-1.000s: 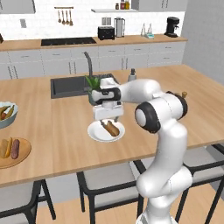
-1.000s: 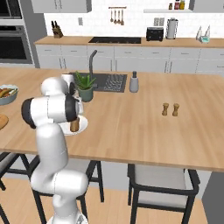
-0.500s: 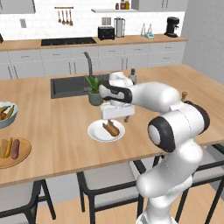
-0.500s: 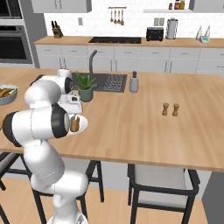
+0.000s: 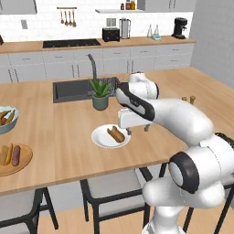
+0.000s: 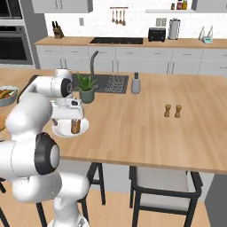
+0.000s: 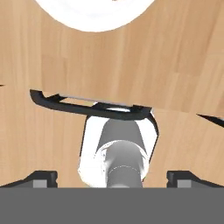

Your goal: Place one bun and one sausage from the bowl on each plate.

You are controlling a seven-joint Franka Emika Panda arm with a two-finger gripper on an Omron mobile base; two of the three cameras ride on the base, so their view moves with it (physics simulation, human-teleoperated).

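Over the wooden island top my gripper (image 5: 130, 122) hangs just to the right of the white plate (image 5: 101, 139), jaws spread wide with nothing between them. From my hand camera the two fingertips (image 7: 41, 178) stand far apart at the bottom, and the white plate's rim (image 7: 94, 17) sits at the top edge over bare wood. On that plate a bun (image 5: 119, 133) and a sausage (image 5: 113, 134) lie side by side, touching; from the right they show as one brownish lump (image 6: 75, 126) beside my gripper (image 6: 66, 116). Far to the left, near the island's front edge, the wooden plate (image 5: 25, 161) carries the other bun (image 5: 5, 154) and the other sausage (image 5: 16, 155), side by side. Behind it, at the left edge, a pale bowl (image 5: 8, 124) holds yellow and brownish pieces I cannot make out. A potted plant (image 5: 100, 93) stands just in front of the sink (image 5: 68, 90), behind the white plate. Two small shakers (image 6: 172, 111) stand together on the island, well off to the right.
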